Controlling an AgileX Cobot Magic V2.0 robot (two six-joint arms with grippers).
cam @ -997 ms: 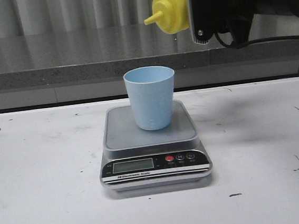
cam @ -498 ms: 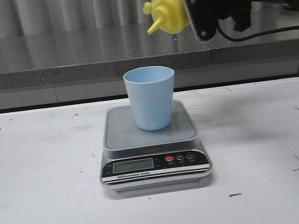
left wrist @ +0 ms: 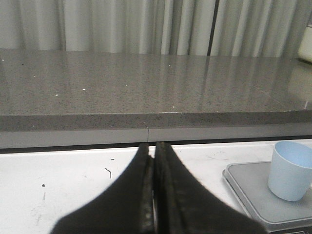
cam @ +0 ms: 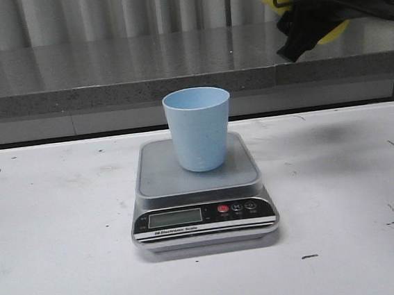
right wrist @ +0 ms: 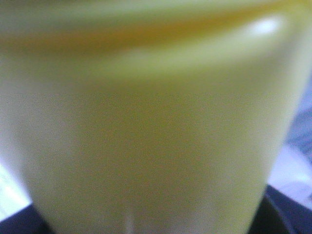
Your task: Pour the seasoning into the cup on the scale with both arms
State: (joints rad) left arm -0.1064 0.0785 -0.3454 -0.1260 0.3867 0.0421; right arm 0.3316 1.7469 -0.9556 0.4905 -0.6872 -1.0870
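The pale blue cup (cam: 199, 128) stands upright on the grey platform of the silver scale (cam: 159, 175), mid-table. My right gripper (cam: 301, 20) is at the top right, above and to the right of the cup, shut on the yellow seasoning bottle (cam: 334, 32). Only bits of the bottle show there and its nozzle is out of view. The bottle's body (right wrist: 156, 146) fills the right wrist view. My left gripper (left wrist: 155, 147) is shut and empty, high over the table to the left of the scale (left wrist: 246, 187) and cup (left wrist: 291, 170).
A grey stone ledge (cam: 106, 76) runs along the back of the white table (cam: 61, 258), with a pleated curtain behind it. A black cable (cam: 351, 7) hangs by the right arm.
My right arm has swung the bottle to the right, away from above the cup. The nozzle that pointed left and down has left the view.
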